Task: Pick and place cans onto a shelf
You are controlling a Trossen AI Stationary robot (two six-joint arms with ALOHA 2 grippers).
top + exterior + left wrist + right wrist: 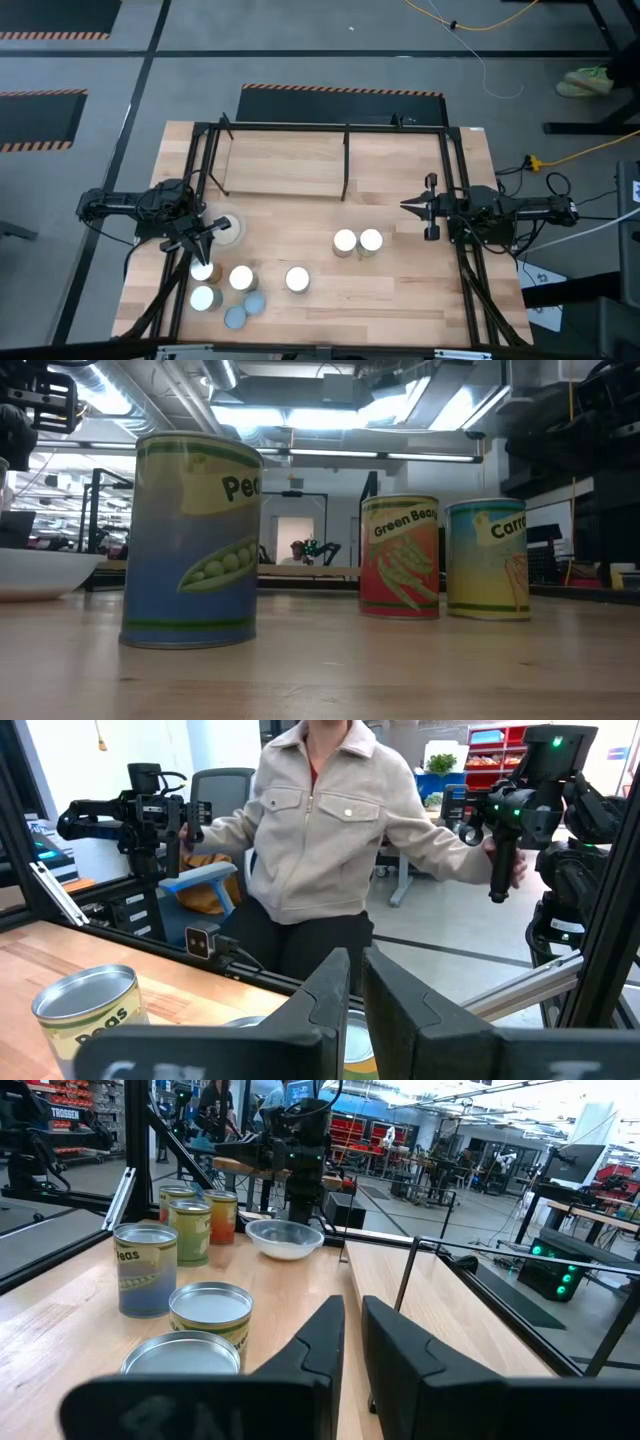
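Near the table's left edge, left gripper nearly shut, empty, above cans; must open, descend.

- From above we look straight down on the whole table, with the left arm on the picture's left and the right arm on its right.
- At table-top height we look level across the wood, very close to a peas can, with the room behind.
- From the left wrist we look past its own fingers toward a person standing beyond the table edge.
- From the right wrist we look along the table over the cans to the left arm; the overhead view shares these.
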